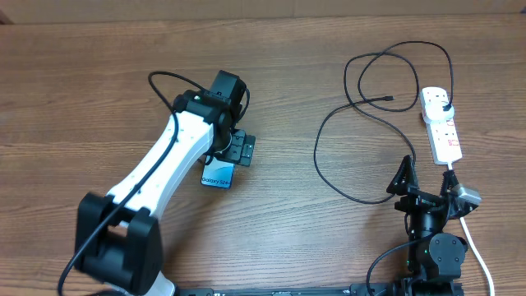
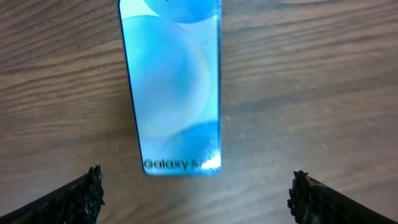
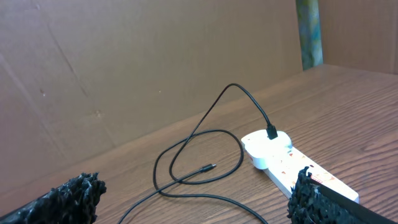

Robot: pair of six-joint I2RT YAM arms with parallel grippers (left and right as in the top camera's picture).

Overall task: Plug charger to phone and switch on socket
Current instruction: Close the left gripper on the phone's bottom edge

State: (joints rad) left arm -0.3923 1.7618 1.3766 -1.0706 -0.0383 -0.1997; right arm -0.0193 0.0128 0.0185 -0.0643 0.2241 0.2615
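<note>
Left end effector [image 2: 194,198] spread wide, empty, poised over phone [image 2: 171,93]. Fingertips [image 2: 87,190] flank its text end without touching, gap wider than phone: likely set to straddle it for grip. Phone flat on counter [image 1: 82,82], screen up, left of centre. Charger [image 3: 272,132] plug seated in far end of socket [image 1: 445,136]; connector tip loose on counter left of socket, well apart from phone. Right end effector [image 1: 426,179] wide, empty, just near of socket, facing it: probably staged for cable.
</note>
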